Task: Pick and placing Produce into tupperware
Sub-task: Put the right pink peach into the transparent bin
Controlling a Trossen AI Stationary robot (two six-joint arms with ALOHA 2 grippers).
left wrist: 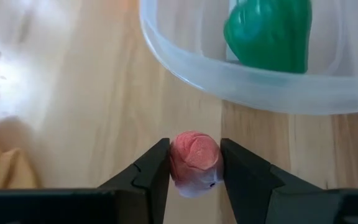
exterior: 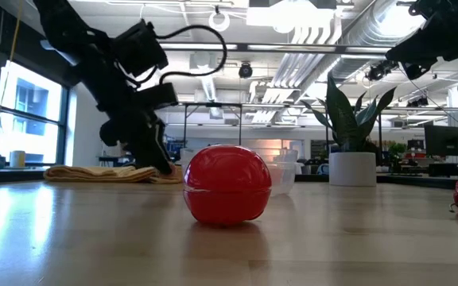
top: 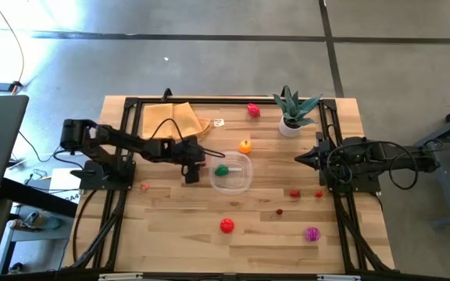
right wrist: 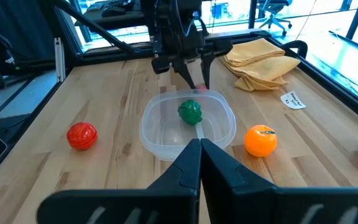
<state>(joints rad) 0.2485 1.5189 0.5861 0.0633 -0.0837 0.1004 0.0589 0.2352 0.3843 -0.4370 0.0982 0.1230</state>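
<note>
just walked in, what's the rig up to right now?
It is packing toy produce into the tupperware mid-table. The left hand is shut on a small pinkish-red piece just outside the container's rim. A green piece already lies inside. The right hand waits shut at the table's right side. An orange piece, a red ball, a magenta piece and some small red bits are on the wood outside.

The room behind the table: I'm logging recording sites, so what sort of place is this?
Probably an open-plan office or lab: exposed ceiling ducts, office chairs on a bare floor, large windows, and a wooden table framed with black rails.
</note>
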